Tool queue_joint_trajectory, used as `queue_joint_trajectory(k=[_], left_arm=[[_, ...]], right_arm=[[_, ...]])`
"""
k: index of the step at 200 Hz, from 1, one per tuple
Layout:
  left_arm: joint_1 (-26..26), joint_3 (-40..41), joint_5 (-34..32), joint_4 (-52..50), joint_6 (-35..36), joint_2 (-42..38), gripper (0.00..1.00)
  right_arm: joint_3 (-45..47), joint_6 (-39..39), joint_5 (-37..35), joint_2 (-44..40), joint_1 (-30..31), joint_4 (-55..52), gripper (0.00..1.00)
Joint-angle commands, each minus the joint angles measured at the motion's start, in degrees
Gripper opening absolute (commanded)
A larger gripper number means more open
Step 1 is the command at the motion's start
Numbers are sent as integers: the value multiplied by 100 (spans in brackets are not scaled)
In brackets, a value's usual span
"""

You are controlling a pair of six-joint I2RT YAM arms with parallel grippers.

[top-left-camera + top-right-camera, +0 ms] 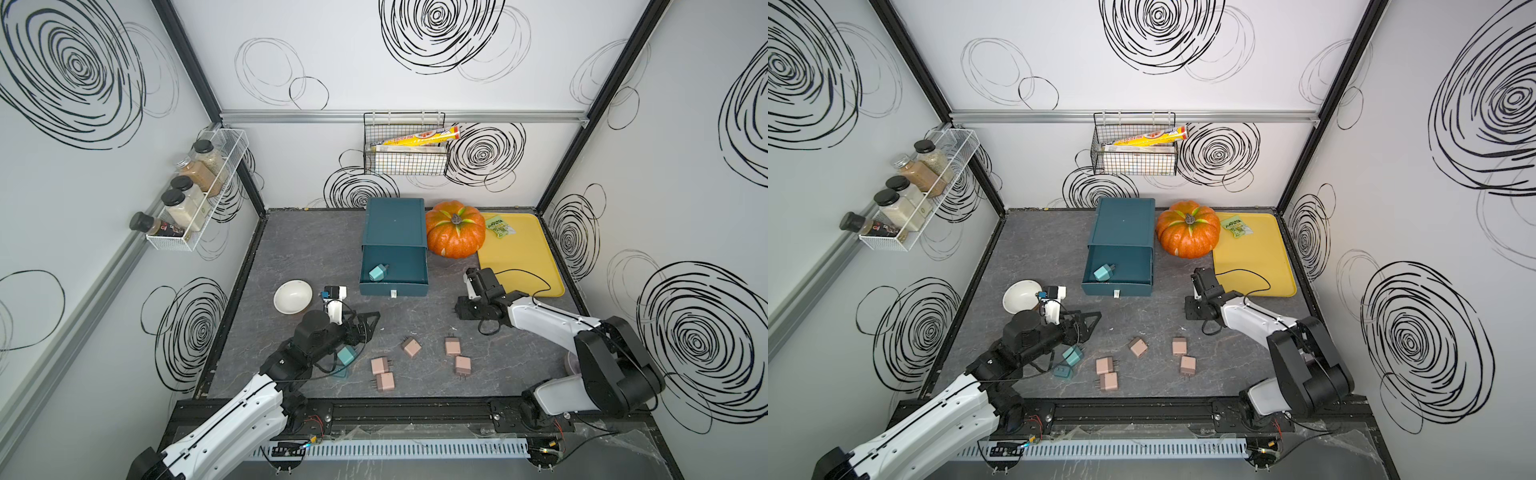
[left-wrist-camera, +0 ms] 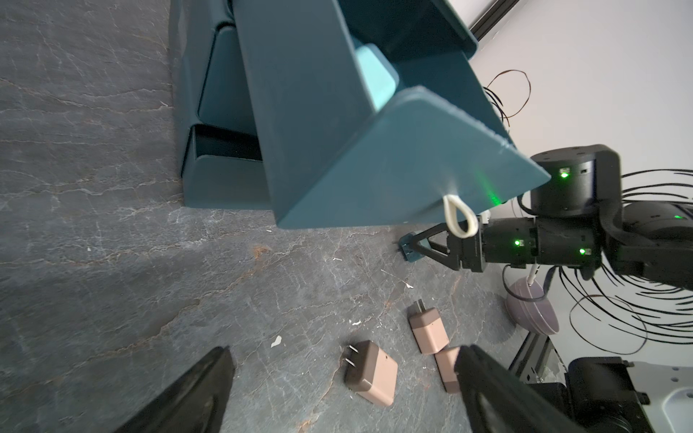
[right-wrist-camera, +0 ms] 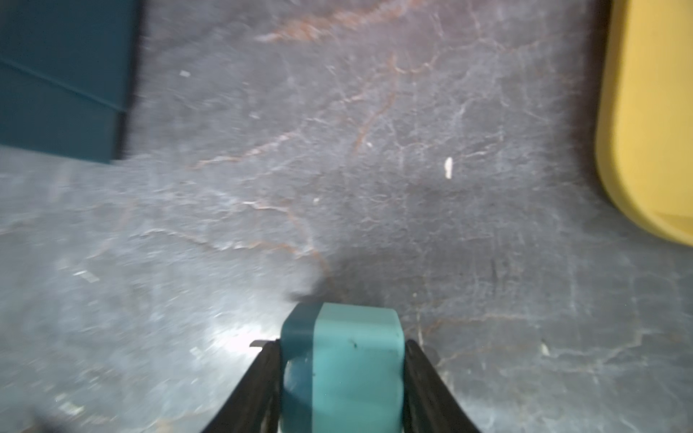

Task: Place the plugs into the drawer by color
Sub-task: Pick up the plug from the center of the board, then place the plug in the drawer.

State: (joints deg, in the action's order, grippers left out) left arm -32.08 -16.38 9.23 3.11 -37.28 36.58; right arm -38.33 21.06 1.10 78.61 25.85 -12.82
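The dark teal drawer (image 1: pixel 394 226) chest stands at the back centre with its top drawer pulled out. One teal plug (image 1: pixel 377 273) lies inside it. My right gripper (image 3: pixel 343 345) is shut on another teal plug (image 3: pixel 356 375), low over the table to the right of the chest (image 1: pixel 460 309). My left gripper (image 1: pixel 365 326) hangs open and empty in front of the chest's left side. Two teal plugs (image 1: pixel 346 356) lie under its wrist. Several pale pink plugs (image 1: pixel 411 347) are scattered on the front middle of the table, and some show in the left wrist view (image 2: pixel 373 375).
A white bowl (image 1: pixel 293 296) sits left of the chest. An orange pumpkin (image 1: pixel 455 235) and a yellow tray (image 1: pixel 523 257) with a green packet (image 1: pixel 498 226) are at the back right. A purple bowl (image 2: pixel 532 315) sits by the right arm's base.
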Motion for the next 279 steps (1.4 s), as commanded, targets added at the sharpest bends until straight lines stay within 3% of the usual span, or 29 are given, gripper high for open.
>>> queue_joint_trajectory(k=[1, 30, 61, 87, 127, 161, 187, 233, 279], left_arm=[[43, 46, 45, 212, 32, -71, 99], [43, 42, 54, 227, 27, -60, 99], [43, 47, -7, 232, 34, -24, 99], [43, 30, -66, 209, 49, 16, 99], [50, -14, -147, 173, 106, 120, 99], [52, -6, -195, 161, 106, 61, 99], [52, -6, -172, 146, 105, 59, 99], [52, -19, -242, 67, 125, -42, 99], [52, -24, -201, 110, 130, 75, 99]], right_arm=[[-190, -144, 534, -1080, 0, -81, 26], [-1171, -207, 929, -1760, 45, -733, 24], [-2442, -265, 1230, -1600, 429, -1169, 24], [-3526, -361, 1063, -783, 1290, -1393, 24], [-4669, -378, 1206, 768, 2124, -1415, 23], [-5711, -583, 976, 1969, 2412, -2053, 23], [-5903, -715, 914, 2444, 2413, -2112, 21], [-6122, -787, -193, 2776, 2412, -2363, 21], [-5941, -791, -906, 2543, 2376, -2331, 22]])
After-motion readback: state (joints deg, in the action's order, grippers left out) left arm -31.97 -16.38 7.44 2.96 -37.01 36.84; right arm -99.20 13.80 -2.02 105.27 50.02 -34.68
